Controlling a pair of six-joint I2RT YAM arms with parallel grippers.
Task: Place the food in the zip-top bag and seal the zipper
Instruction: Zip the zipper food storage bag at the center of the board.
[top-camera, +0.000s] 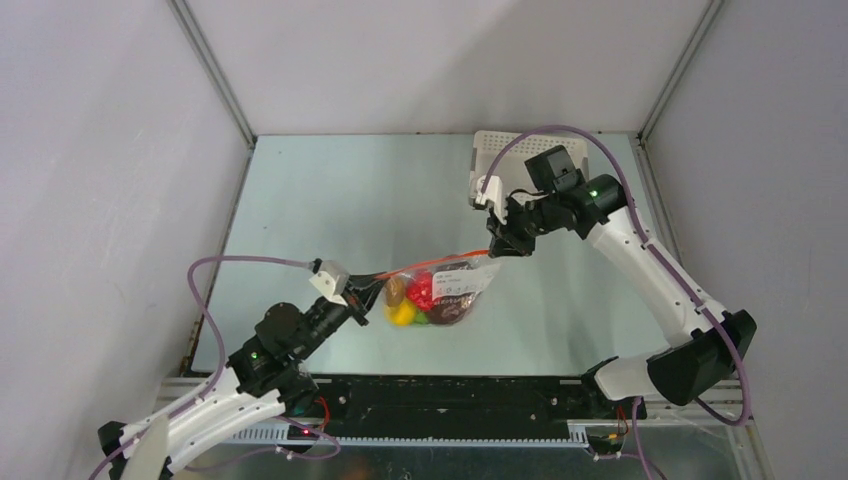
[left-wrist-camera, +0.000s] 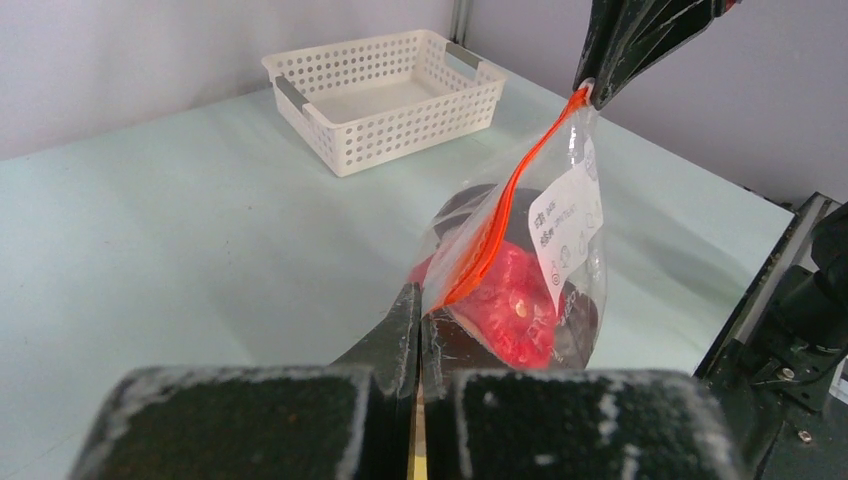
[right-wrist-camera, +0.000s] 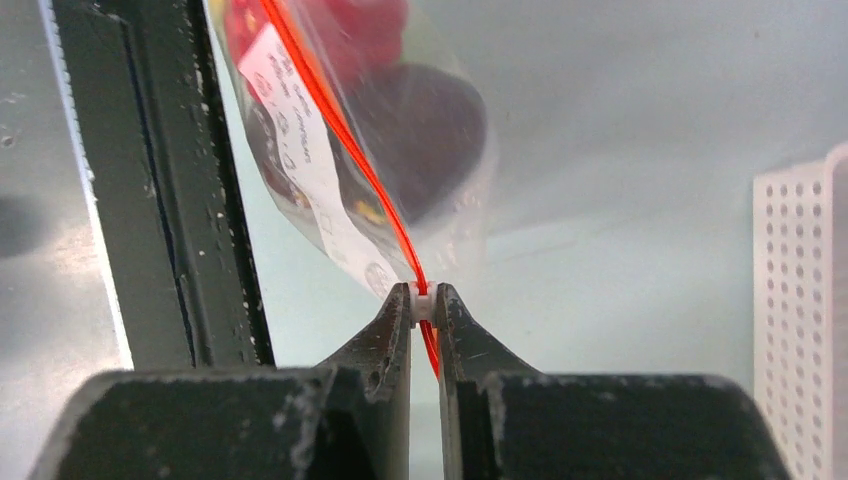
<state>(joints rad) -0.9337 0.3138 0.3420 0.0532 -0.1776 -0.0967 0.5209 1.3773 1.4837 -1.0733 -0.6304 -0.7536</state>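
Observation:
The clear zip-top bag hangs stretched between both grippers above the table, with the food inside: a red fruit, a yellow one and a dark maroon one. My left gripper is shut on the bag's near corner, where the orange-red zipper ends. My right gripper is shut on the small white slider tab at the zipper's far end. The red fruit presses against the plastic in the left wrist view. The zipper runs taut between the grippers.
A white perforated basket stands at the back right, partly behind the right arm; it also shows in the left wrist view as the basket. A black rail lines the table's near edge.

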